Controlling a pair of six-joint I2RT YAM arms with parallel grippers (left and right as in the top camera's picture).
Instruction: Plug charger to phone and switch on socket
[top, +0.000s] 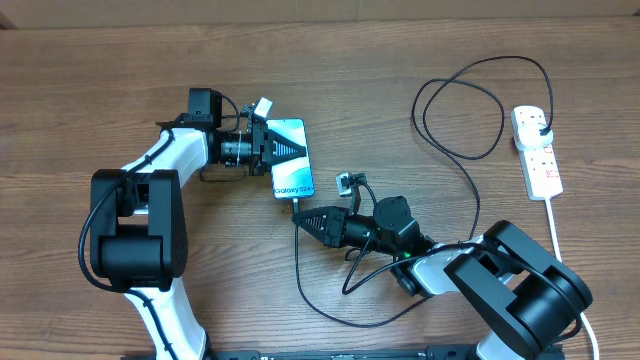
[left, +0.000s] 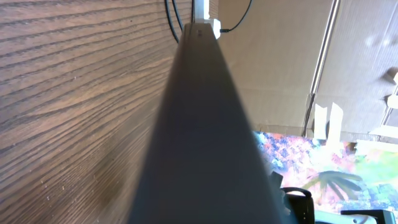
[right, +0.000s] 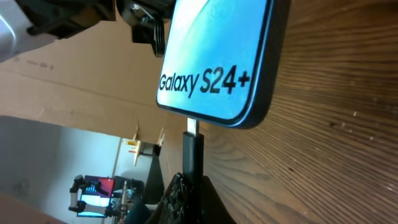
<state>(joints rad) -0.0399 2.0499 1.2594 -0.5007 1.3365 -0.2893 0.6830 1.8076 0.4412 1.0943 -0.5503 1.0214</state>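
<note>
Near: pinching charger (right: 192, 155) connector in right gripper (top: 300, 217), closed tight on it, at 6 o'clock of phone (top: 292, 180), metal tip at port. Mid-desk (top: 100, 80): clamping phone with left gripper (top: 297, 149), reaching in from 9 o'clock. Far, 2 o'clock: socket (top: 541, 165), holding white plug in far outlet.

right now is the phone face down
No, the phone shows its blue screen with the Galaxy S24+ text facing up toward the overhead camera.
</note>
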